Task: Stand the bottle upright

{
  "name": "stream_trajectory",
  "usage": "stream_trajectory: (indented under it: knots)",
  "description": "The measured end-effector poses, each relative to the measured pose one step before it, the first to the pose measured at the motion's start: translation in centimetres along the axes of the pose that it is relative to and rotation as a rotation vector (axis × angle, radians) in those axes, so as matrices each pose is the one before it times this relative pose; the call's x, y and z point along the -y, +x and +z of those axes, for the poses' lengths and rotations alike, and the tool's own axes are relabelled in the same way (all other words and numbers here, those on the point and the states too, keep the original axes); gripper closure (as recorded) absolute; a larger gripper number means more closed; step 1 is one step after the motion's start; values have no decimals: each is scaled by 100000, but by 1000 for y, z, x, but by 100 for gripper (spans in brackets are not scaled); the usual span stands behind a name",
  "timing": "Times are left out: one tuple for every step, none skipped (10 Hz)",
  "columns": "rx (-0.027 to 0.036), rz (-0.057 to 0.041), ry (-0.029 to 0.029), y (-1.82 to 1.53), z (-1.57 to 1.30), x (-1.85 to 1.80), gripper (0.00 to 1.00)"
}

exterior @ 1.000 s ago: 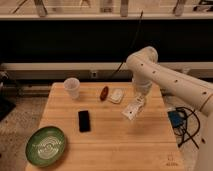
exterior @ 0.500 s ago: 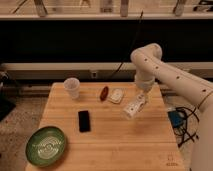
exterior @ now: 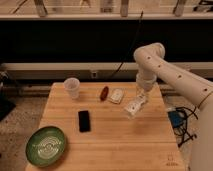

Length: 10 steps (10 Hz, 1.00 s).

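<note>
The slim white thing is my gripper. It hangs tilted, its lower end pointing down-left, over the right middle of the wooden table (exterior: 110, 150). My gripper (exterior: 140, 99) reaches down from the white arm (exterior: 150, 60) and is shut with no bottle in it. Whether the lower end touches the tabletop I cannot tell.
A translucent white cup (exterior: 72, 88) stands at the back left. A red oblong item (exterior: 104, 93) and a small white rounded-square object (exterior: 117, 96) lie left of the gripper. A black phone (exterior: 84, 121) lies mid-table, a green plate (exterior: 46, 146) at front left. Cables and a blue box (exterior: 176, 119) lie off the right edge.
The arm's elbow has shifted slightly right and up. The gripper stays tilted and shut at nearly the same spot.
</note>
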Motion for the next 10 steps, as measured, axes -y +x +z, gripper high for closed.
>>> stream_trajectory:
  knots:
    - [390, -380, 156, 121, 57, -129, 100]
    - [200, -270, 100, 131, 82, -87, 100]
    - [452, -311, 263, 165, 77, -130, 100]
    - [428, -101, 304, 65, 57, -62, 100]
    - [264, -154, 149, 74, 83, -8, 100]
    - [564, -250, 176, 226, 204, -141, 100]
    - [348, -64, 136, 182, 130, -122, 100]
    - [219, -64, 25, 88, 92, -63, 100]
    - [280, -74, 108, 88, 91, -55, 100]
    - [465, -480, 310, 150, 115, -93, 100]
